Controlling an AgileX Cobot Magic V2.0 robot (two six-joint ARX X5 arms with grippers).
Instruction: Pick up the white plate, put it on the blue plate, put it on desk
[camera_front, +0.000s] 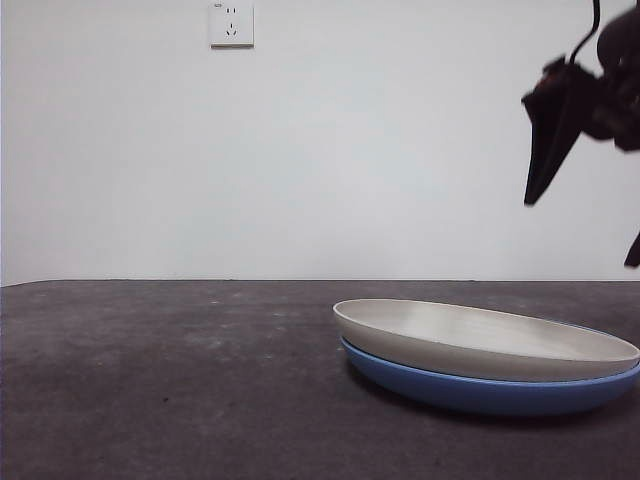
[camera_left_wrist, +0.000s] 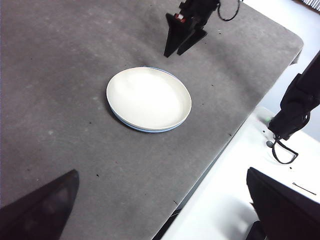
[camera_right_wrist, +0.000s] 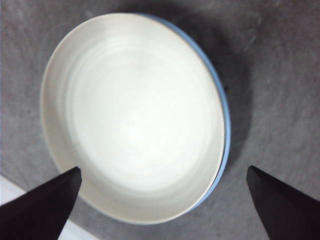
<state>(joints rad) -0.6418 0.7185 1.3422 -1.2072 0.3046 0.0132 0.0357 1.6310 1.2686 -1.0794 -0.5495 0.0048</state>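
The white plate (camera_front: 480, 338) lies nested on the blue plate (camera_front: 480, 393) on the desk (camera_front: 150, 380), at the right of the front view. My right gripper (camera_front: 581, 231) hangs above the plates, jaws wide open and empty. In the right wrist view its jaws (camera_right_wrist: 163, 170) straddle the white plate (camera_right_wrist: 132, 115) from above, and the blue plate's rim (camera_right_wrist: 226, 120) shows along one side. In the left wrist view my left gripper (camera_left_wrist: 161, 172) is open, empty and high, far from the white plate (camera_left_wrist: 148, 97), the blue rim (camera_left_wrist: 142, 129) and the right gripper (camera_left_wrist: 175, 54).
The desk's edge (camera_left_wrist: 225, 145) runs close to the plates, with a white surface (camera_left_wrist: 235, 200) beyond it. A black arm part with a cable (camera_left_wrist: 295, 107) stands there. A wall socket (camera_front: 231, 24) is on the white back wall.
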